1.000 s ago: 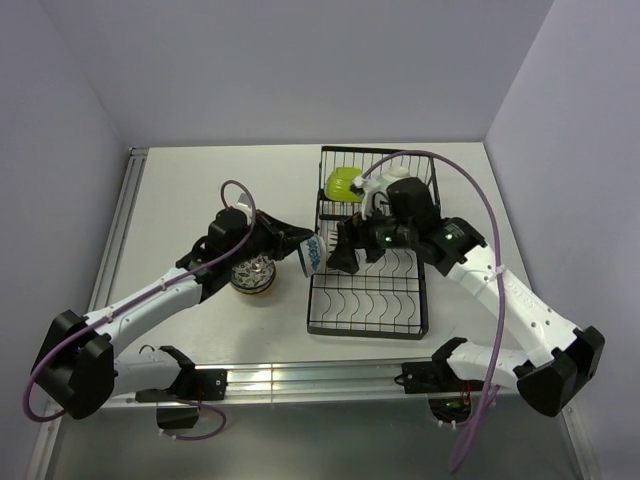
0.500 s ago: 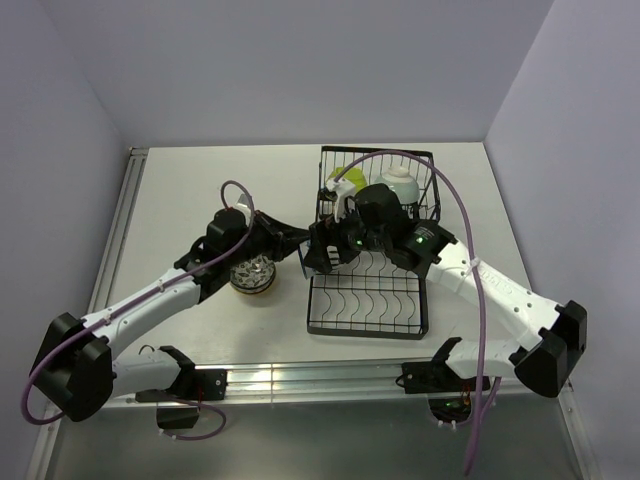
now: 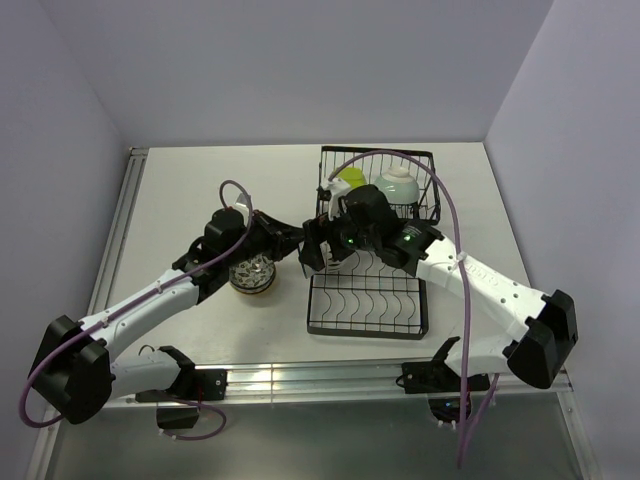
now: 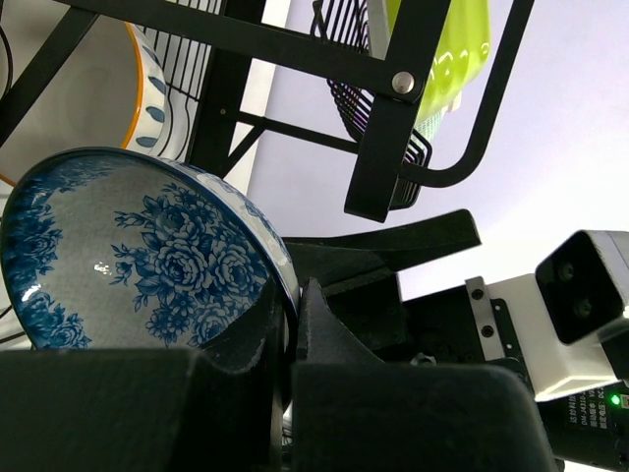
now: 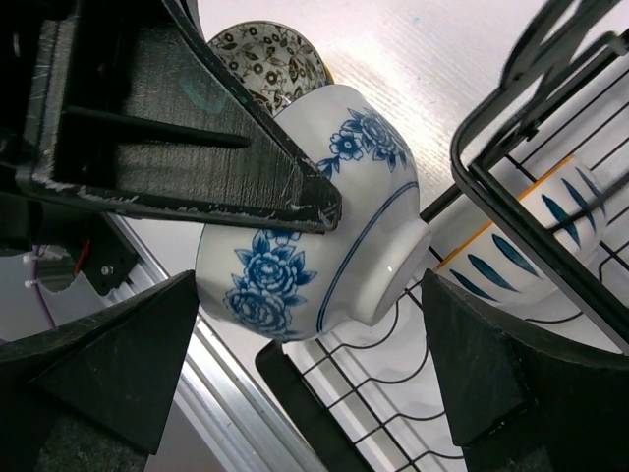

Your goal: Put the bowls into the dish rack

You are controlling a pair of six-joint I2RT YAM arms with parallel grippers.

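Observation:
My left gripper (image 3: 290,242) is shut on the rim of a white bowl with blue flowers (image 4: 138,256), held on its side just left of the black dish rack (image 3: 365,333). My right gripper (image 3: 314,246) is open, its fingers (image 5: 108,364) on either side of that bowl (image 5: 324,216) without touching it. In the top view the bowl is mostly hidden under the right gripper. A lime green bowl (image 3: 350,178) and a pale mint bowl (image 3: 398,183) sit in the rack's raised basket. A white bowl with dark stripes (image 5: 531,246) stands in the rack.
A dark patterned bowl (image 3: 253,275) sits on the table under my left arm, left of the rack; it also shows in the right wrist view (image 5: 270,49). Rack wires (image 4: 393,108) hang close in front of the left gripper. The table's metal rail (image 3: 300,375) runs along the near edge.
My right arm has swung left from over the rack to its left edge, and its open fingers now bracket the blue flowered bowl. My left gripper has held nearly still with the bowl.

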